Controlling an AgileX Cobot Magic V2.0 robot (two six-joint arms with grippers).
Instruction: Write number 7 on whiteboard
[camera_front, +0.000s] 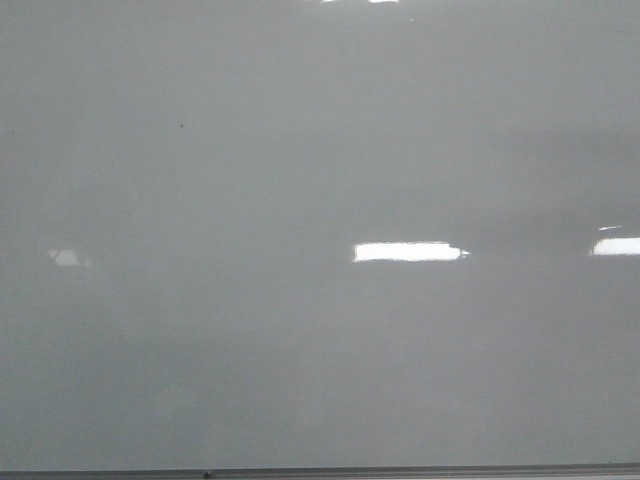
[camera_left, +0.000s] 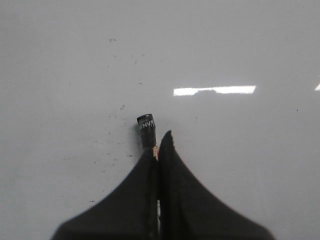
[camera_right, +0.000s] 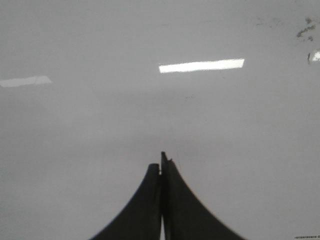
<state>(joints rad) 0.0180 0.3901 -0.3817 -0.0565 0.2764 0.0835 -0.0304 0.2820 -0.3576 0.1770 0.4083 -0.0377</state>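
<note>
The whiteboard (camera_front: 300, 340) fills the front view, glossy pale grey with bright reflections and a thin grey edge strip along its near side. No number 7 shows on it in any view; only a tiny dark speck (camera_front: 181, 126). Neither gripper is in the front view. In the left wrist view my left gripper (camera_left: 159, 145) is shut on a black marker (camera_left: 147, 131), whose end sticks out past the fingertips over the whiteboard (camera_left: 240, 165). In the right wrist view my right gripper (camera_right: 161, 162) is shut and empty above the whiteboard (camera_right: 75, 150).
Faint dark smudges (camera_left: 122, 107) mark the board near the marker in the left wrist view. More smudges (camera_right: 305, 31) show in a far corner of the right wrist view. A small printed label (camera_right: 306, 237) sits at that view's edge.
</note>
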